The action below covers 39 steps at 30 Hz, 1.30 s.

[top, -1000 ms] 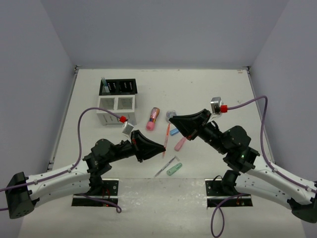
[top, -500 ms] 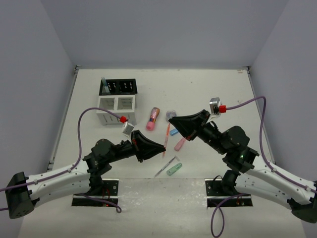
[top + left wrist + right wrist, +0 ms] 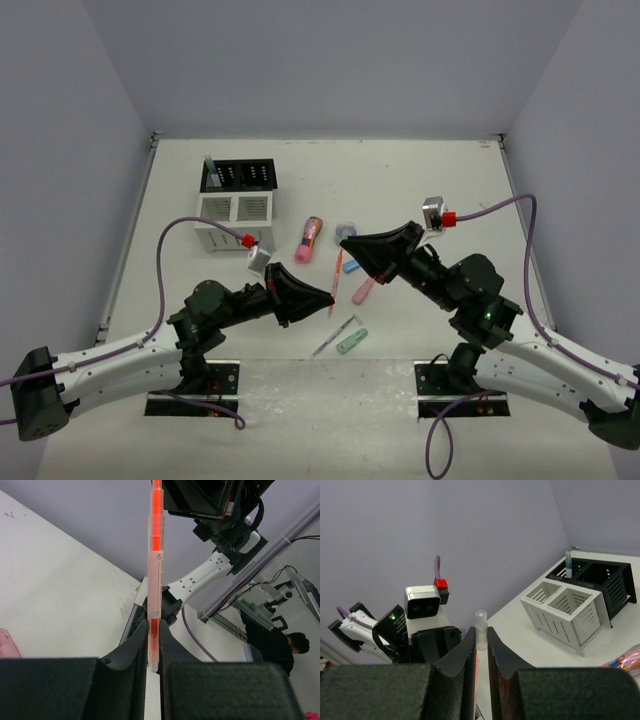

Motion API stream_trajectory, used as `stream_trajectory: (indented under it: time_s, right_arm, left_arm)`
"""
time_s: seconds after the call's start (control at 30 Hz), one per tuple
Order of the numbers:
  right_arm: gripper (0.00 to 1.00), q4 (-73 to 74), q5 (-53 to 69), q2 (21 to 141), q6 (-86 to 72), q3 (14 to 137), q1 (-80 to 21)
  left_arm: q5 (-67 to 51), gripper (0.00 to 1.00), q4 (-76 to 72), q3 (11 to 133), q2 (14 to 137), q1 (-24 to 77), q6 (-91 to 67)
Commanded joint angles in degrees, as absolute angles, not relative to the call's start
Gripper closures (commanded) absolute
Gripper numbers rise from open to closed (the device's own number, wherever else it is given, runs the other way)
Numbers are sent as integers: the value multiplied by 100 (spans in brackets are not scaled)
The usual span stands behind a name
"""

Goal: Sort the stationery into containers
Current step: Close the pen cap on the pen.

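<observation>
An orange pen (image 3: 337, 275) with a clear cap is held at both ends. My left gripper (image 3: 330, 297) is shut on its lower end; in the left wrist view the pen (image 3: 155, 580) runs up from between the fingers (image 3: 135, 650). My right gripper (image 3: 343, 240) is shut on its capped end (image 3: 480, 622). The organiser stands at the far left: a black rack (image 3: 240, 175) with a teal pen (image 3: 211, 168) in it, joined to a white slatted box (image 3: 235, 212). The right wrist view shows the box (image 3: 565, 612) and rack (image 3: 600, 580).
Loose on the table near the grippers lie a pink patterned tube (image 3: 309, 240), a small round roll (image 3: 346, 231), a blue capsule (image 3: 352, 266), a pink capsule (image 3: 364, 291), a green capsule (image 3: 352, 341) and a grey pen (image 3: 336, 335).
</observation>
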<state>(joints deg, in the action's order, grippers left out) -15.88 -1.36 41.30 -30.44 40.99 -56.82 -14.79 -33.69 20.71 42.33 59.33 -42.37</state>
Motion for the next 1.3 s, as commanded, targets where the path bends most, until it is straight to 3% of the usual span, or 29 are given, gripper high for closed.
stream_trajectory:
  time_s: [0.0,1.27]
  right_arm:
    - [100,-1726,74,4168,-3114,4066,-5678]
    - [100,-1186,-668,4077,-3155,4474,-5678]
  left_arm:
    - [-1327,100,-3421,2234,4190,5944,-4081]
    - [-1477,100,-3463,2153,4333,5950,-4104]
